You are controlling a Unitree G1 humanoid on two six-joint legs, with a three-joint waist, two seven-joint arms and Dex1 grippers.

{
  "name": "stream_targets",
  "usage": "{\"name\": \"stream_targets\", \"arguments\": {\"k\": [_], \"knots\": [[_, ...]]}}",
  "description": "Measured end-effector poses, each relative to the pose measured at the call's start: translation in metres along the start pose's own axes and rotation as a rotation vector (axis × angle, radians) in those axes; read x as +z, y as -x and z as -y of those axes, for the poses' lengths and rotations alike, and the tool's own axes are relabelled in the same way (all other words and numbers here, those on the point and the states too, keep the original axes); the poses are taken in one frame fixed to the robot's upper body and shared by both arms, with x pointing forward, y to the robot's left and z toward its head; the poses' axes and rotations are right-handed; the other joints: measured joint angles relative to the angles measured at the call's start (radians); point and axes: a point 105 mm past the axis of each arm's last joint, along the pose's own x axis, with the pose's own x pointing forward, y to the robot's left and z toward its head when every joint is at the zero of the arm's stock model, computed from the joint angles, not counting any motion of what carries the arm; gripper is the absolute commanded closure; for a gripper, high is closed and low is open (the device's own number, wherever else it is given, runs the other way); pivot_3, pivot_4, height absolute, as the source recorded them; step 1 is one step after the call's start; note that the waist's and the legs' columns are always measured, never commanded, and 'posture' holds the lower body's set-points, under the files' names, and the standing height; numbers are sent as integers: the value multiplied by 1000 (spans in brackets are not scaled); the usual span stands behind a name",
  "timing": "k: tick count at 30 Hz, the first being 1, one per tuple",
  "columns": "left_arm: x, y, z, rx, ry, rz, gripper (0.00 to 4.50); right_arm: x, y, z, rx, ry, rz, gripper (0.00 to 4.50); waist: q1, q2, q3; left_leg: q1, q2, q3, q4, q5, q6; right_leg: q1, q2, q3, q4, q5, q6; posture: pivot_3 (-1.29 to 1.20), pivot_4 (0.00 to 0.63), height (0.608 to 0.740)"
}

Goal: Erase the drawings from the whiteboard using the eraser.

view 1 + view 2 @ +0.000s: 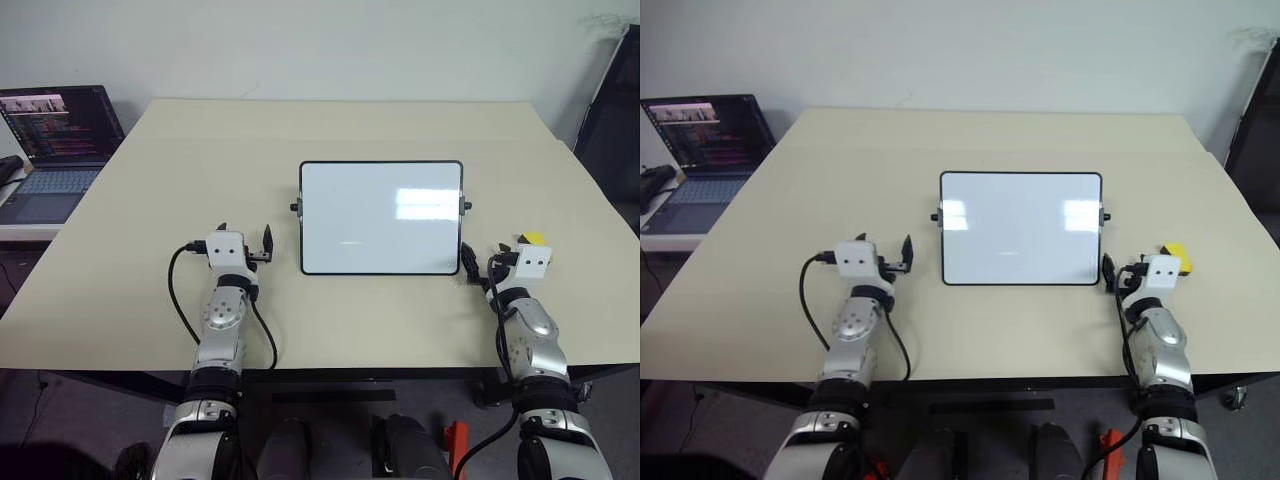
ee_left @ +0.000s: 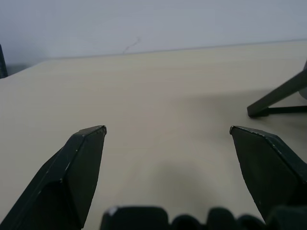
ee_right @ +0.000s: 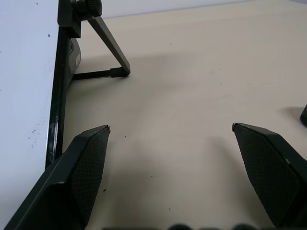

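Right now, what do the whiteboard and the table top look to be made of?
The whiteboard: glossy white panel mirroring bright lights, thin black frame, probably plastic. The table: matte beige top without glare, likely laminate; can't tell for sure.

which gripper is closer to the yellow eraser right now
The right. The right gripper sits open just beside the eraser, past the whiteboard's right edge; the left gripper is open on the board's far, left side.
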Motion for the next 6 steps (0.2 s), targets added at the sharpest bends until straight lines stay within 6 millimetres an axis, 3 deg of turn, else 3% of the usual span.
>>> {"name": "stream_targets", "arguments": {"k": [6], "knots": [[-5,1,0,-25,21,-29,0,4,-4,0,-7,9,13,18,-1,0,0,0,0,0,0,0,0,0,0,0,0,0,0,0,150,740]]}}
